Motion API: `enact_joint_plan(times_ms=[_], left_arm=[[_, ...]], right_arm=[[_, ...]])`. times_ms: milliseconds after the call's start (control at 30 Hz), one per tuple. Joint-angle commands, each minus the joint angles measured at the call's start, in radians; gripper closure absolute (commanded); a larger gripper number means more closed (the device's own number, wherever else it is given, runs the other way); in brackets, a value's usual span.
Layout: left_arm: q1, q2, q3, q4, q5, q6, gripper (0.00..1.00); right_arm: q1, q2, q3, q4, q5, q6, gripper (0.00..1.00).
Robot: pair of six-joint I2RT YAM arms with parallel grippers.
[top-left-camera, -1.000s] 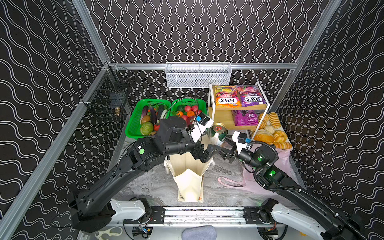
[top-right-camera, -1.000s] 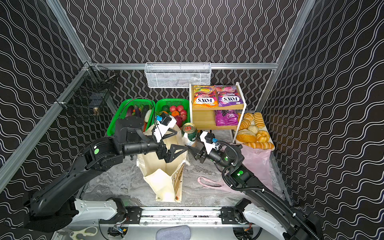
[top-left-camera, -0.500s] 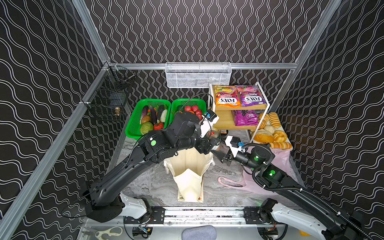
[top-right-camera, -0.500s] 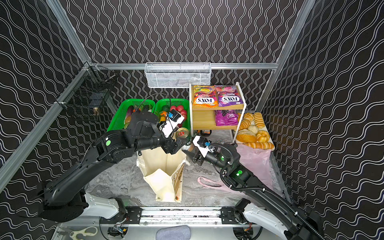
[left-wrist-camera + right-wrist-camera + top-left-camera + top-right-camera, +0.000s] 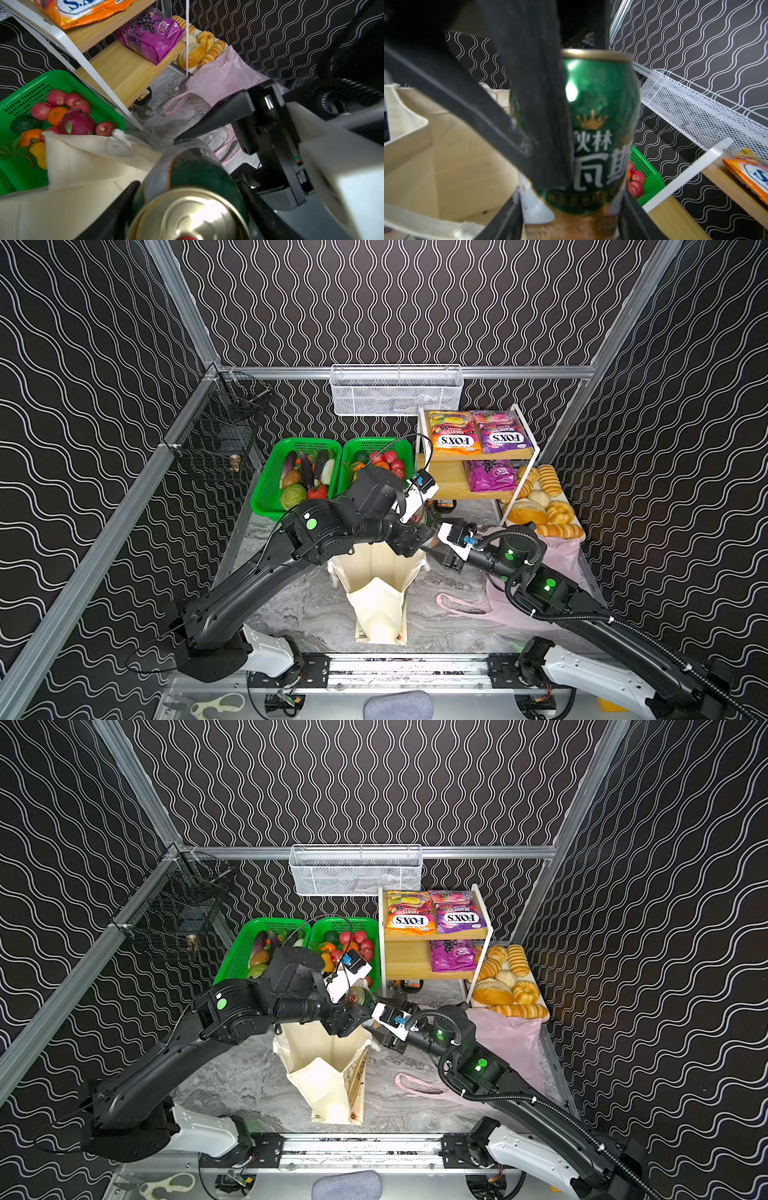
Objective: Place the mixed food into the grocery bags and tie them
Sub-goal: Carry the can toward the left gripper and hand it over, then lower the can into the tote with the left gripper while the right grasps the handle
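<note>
A green drink can (image 5: 600, 124) hangs just right of the open mouth of the cream canvas tote (image 5: 378, 572), one of the grocery bags. Both grippers hold the can. My left gripper (image 5: 188, 182) is shut on it near the gold top. My right gripper (image 5: 571, 197) is shut on its lower end from the opposite side. In both top views the can (image 5: 360, 996) shows only as a sliver between the two wrists. The pink plastic bag (image 5: 557, 560) lies flat at the right. The orange FOX'S packet (image 5: 452, 438) and purple grape packet (image 5: 488, 475) lie on the shelf.
Two green baskets (image 5: 291, 443) with vegetables and fruit stand behind the tote; the dragon fruit (image 5: 76, 123) and red apples are in the right one. Bread rolls (image 5: 540, 506) lie beside the wooden shelf (image 5: 457, 489). A white wire basket (image 5: 395, 389) hangs on the back wall.
My left arm swung from over the tote to the can in my right gripper, and its jaws closed on the can. The right gripper shifted slightly left, still holding the can.
</note>
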Motion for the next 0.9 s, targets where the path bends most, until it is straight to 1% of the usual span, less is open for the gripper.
enact_joint_plan(times_ms=[0,33,67,133,167,233,267,333,433,567,633,667,767,833,867], left_arm=[[0.002,0.002,-0.003,-0.016,-0.005,0.009,0.34],[0.001,-0.001,-0.006,-0.015,-0.008,0.006,0.37],[0.001,-0.006,-0.010,-0.011,-0.016,0.001,0.38],[0.002,-0.026,-0.024,0.007,-0.018,-0.010,0.37],[0.001,-0.037,-0.031,0.018,-0.010,-0.014,0.35],[0.002,-0.052,-0.037,0.027,0.014,-0.017,0.25],[0.002,-0.055,-0.036,0.026,0.027,-0.018,0.22],[0.001,-0.055,-0.030,0.014,0.037,-0.021,0.22],[0.001,-0.047,-0.029,-0.005,0.048,-0.020,0.24],[0.002,-0.052,-0.048,0.003,0.068,-0.017,0.33],[0.002,-0.057,-0.058,0.012,0.077,-0.016,0.41],[0.000,-0.062,-0.058,0.013,0.080,-0.019,0.44],[0.001,-0.080,-0.065,0.026,0.064,-0.030,0.54],[0.002,-0.098,-0.069,0.034,0.025,-0.055,0.57],[0.002,-0.106,-0.069,0.038,-0.004,-0.064,0.60]], right_arm=[[0.005,-0.011,0.017,0.071,-0.032,-0.051,0.56],[0.007,-0.014,0.015,0.069,-0.030,-0.053,0.56],[0.006,-0.016,0.015,0.062,-0.028,-0.057,0.56],[0.006,-0.018,0.013,0.048,-0.022,-0.058,0.55],[0.008,-0.020,0.012,0.042,-0.018,-0.058,0.55],[0.008,-0.026,0.009,0.032,-0.018,-0.054,0.55],[0.009,-0.029,0.006,0.031,-0.019,-0.051,0.55],[0.009,-0.034,0.002,0.031,-0.026,-0.047,0.55],[0.011,-0.041,-0.005,0.042,-0.031,-0.034,0.55],[0.014,-0.045,-0.003,0.044,-0.036,-0.018,0.55],[0.017,-0.048,-0.004,0.043,-0.039,-0.007,0.51],[0.017,-0.051,-0.004,0.043,-0.039,0.000,0.48],[0.017,-0.061,-0.001,0.044,-0.036,0.046,0.32],[0.017,-0.070,-0.003,0.046,-0.034,0.089,0.22],[0.017,-0.073,-0.006,0.045,-0.033,0.114,0.20]])
